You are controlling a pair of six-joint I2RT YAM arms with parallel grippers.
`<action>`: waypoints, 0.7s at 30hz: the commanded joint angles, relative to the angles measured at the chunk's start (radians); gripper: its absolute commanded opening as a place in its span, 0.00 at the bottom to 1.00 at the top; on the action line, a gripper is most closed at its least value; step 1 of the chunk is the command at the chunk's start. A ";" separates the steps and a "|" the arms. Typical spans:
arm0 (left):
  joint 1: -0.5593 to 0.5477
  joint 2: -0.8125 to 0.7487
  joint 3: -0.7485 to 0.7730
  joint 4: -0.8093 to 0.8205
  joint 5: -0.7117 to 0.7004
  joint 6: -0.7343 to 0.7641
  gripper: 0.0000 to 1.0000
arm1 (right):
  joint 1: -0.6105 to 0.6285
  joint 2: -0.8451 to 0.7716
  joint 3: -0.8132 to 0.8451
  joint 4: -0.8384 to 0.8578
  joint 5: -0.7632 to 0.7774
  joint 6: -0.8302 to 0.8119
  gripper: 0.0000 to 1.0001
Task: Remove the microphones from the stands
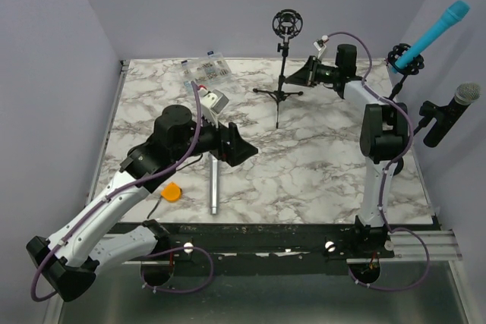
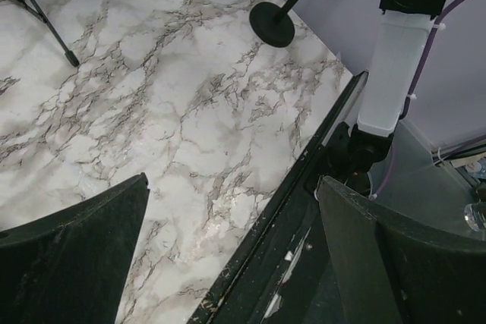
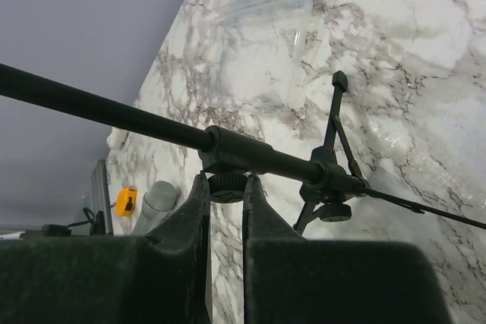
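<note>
While the right gripper (image 3: 226, 183) is clamping the knob (image 3: 228, 189) of the stand (image 3: 241, 154), the left gripper (image 2: 233, 184) is hanging wide open, empty. The microphone (image 1: 214, 185) is seemingly lying on the tabletop (image 1: 319, 172) already; the right arm's release is pending.

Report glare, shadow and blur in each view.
Top external: evenly lit, sharp, hardly any shadow. Left wrist: pale sheen on the marble table; left fingers dark, soft. Right wrist: right fingers black and blurred, stand sharp.

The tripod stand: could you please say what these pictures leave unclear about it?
Right wrist: the stand pole runs off the left edge, so its top is unseen.
Right wrist: the knob is partly hidden by the right gripper; contact unclear.
Left wrist: only the tripod legs show, cut by the top edge.
</note>
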 commanded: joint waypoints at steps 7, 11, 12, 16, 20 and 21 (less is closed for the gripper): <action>-0.006 -0.004 0.178 -0.112 -0.111 0.122 0.91 | 0.055 -0.146 -0.232 0.069 0.328 -0.106 0.01; -0.004 0.030 0.265 -0.137 -0.207 0.122 0.92 | 0.076 -0.200 -0.283 0.081 0.454 -0.150 0.01; -0.004 0.038 0.283 -0.133 -0.220 0.128 0.92 | 0.079 -0.209 -0.299 0.088 0.481 -0.155 0.01; -0.003 0.055 0.297 -0.051 -0.297 0.153 0.93 | 0.112 -0.260 -0.353 0.093 0.633 -0.216 0.01; 0.000 0.072 0.301 0.035 -0.353 0.189 0.93 | 0.150 -0.309 -0.401 0.110 0.778 -0.276 0.01; 0.001 0.071 0.294 0.052 -0.374 0.198 0.93 | 0.166 -0.322 -0.408 0.109 0.834 -0.299 0.01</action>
